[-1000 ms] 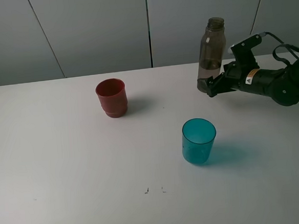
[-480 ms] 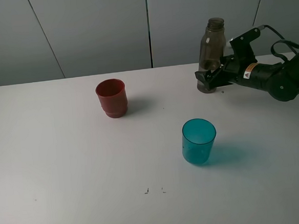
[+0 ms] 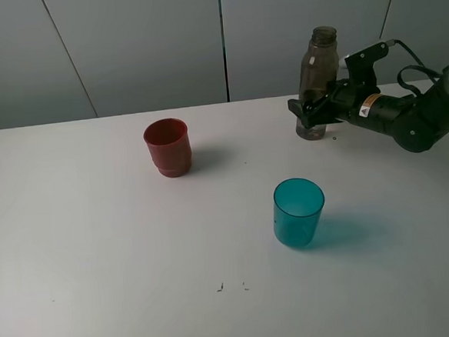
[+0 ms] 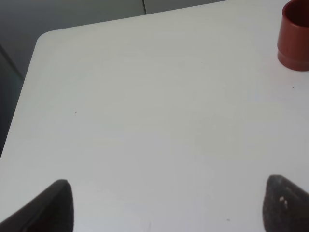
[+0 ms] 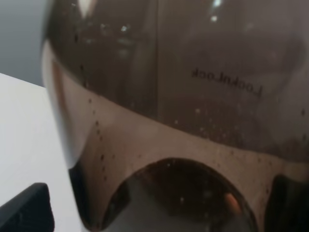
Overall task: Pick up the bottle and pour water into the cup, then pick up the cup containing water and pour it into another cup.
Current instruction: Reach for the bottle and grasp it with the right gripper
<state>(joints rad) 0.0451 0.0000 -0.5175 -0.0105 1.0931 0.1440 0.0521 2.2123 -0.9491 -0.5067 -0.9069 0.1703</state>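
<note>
The right claw [image 3: 307, 116] was released, its fingers spread either side of the bottle [image 3: 315, 69], which stood upright on the table [image 3: 99, 247] between them. The teal cup [image 3: 298, 212] sat well off to that claw's side, the red cup [image 3: 167, 146] far ahead of its tips. The left claw [image 4: 166, 205] hung released, fingers wide, above the table

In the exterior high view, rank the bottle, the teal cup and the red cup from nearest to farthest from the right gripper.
1. bottle, standing inside the right gripper, back right.
2 and 3. teal cup, toward the front, and red cup, off to the left: too close to call from this angle.
</note>
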